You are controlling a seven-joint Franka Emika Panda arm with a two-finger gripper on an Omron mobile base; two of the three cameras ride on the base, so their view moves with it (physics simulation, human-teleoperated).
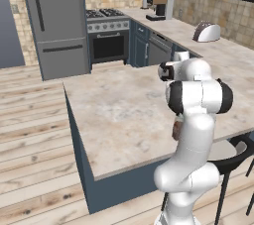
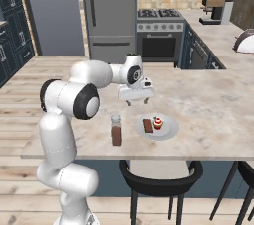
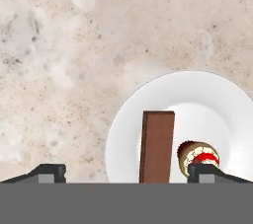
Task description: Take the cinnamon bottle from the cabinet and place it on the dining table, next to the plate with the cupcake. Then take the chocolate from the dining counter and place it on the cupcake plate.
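On the beige marble dining table [image 2: 208, 105] lies the pale grey plate [image 2: 168, 131]. It holds the tiny red-topped cupcake [image 2: 158, 122] and, flat beside it, the dark-brown chocolate [image 2: 147, 126]. The cinnamon bottle [image 2: 116, 130] stands upright just left of the plate. My gripper [image 2: 137, 101] hangs a little above the plate's far-left side, open and holding nothing. Looking down from the hand, the chocolate [image 3: 157, 146] and cupcake [image 3: 198, 153] rest on the plate [image 3: 197, 104], between my widely spread fingertips [image 3: 47, 172].
A dark stool [image 2: 158, 177] sits under the table's near edge, below the plate. Across the aisle are the grey fridge [image 1: 54, 21], the stove [image 1: 106, 35], a coffee machine [image 1: 159, 7] and a toaster [image 1: 206, 31] on the back counter.
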